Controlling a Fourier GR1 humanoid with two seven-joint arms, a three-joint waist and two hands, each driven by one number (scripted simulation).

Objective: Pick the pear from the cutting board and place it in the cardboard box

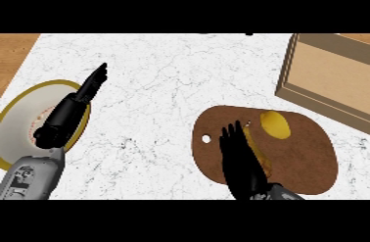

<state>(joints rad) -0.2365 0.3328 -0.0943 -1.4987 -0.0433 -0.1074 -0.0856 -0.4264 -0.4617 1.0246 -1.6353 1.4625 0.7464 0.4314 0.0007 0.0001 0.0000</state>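
On cutting board [289, 162], right of worktop [166, 89], pear [275, 124] lies w/ right robot hand [239, 157] just beside it, fingers straight, holding nothing. Left robot hand [90, 86] rests open over plate [22, 113]. Risk: closing from this side could nudge pear so it rolls away twd cardboard box [325, 74] w/o being grasped.

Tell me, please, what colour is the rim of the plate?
The plate has a yellow-gold rim around a white middle, seen in the head view.
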